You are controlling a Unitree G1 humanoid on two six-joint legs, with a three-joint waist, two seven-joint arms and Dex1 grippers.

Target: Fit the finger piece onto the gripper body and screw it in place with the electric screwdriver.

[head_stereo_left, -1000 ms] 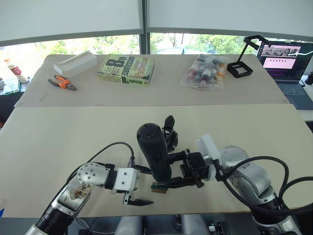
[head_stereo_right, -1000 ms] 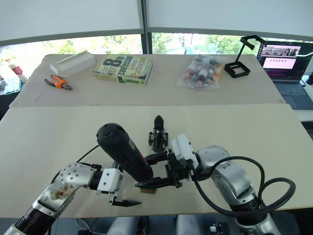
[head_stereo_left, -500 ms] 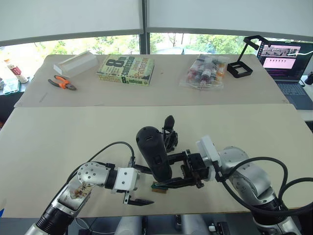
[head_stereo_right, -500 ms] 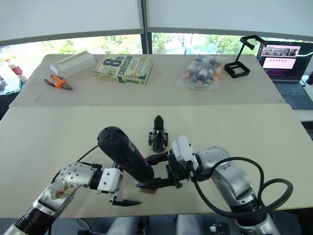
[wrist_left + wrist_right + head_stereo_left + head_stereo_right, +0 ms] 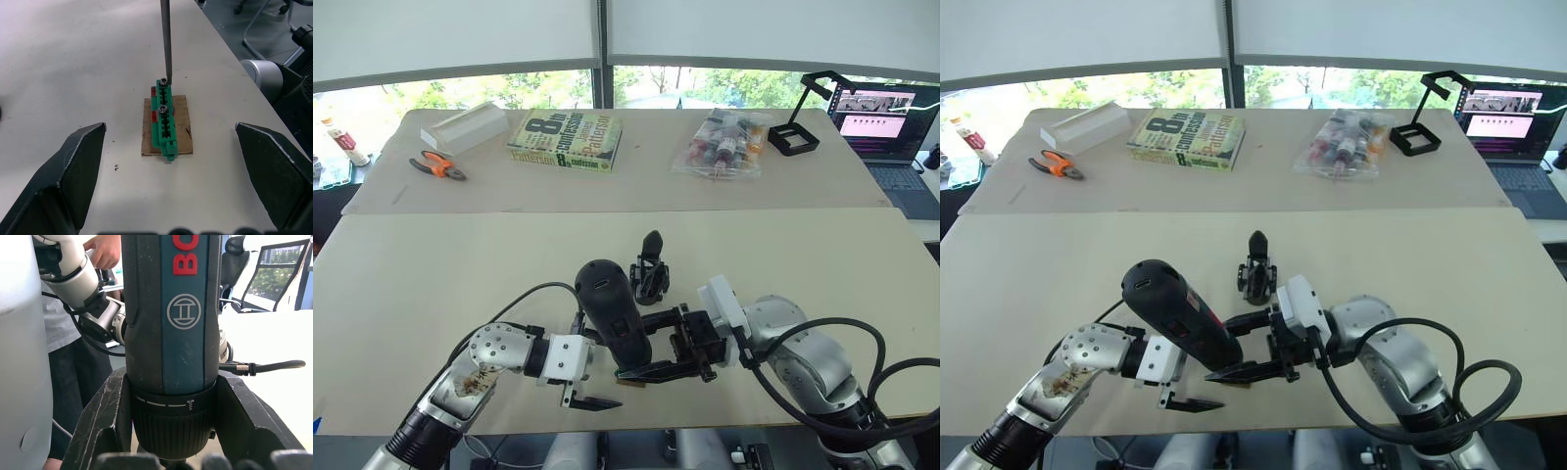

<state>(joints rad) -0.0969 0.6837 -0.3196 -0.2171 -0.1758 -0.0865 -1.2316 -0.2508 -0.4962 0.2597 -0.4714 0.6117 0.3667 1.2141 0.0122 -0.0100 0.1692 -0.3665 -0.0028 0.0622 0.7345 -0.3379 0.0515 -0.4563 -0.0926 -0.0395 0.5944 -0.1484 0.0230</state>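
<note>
Leftward since earlier, screwdriver (image 5: 615, 315) clamped in my right gripper (image 5: 668, 343), left gripper (image 5: 589, 370) splayed empty, bit just beside green block's (image 5: 164, 120) screw; keep it plumb; body (image 5: 649, 274) just beyond.

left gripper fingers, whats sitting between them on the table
In the left wrist view, a small green block on a brown card lies between the open left gripper fingers, with the electric screwdriver bit just beside its far screw.
</note>
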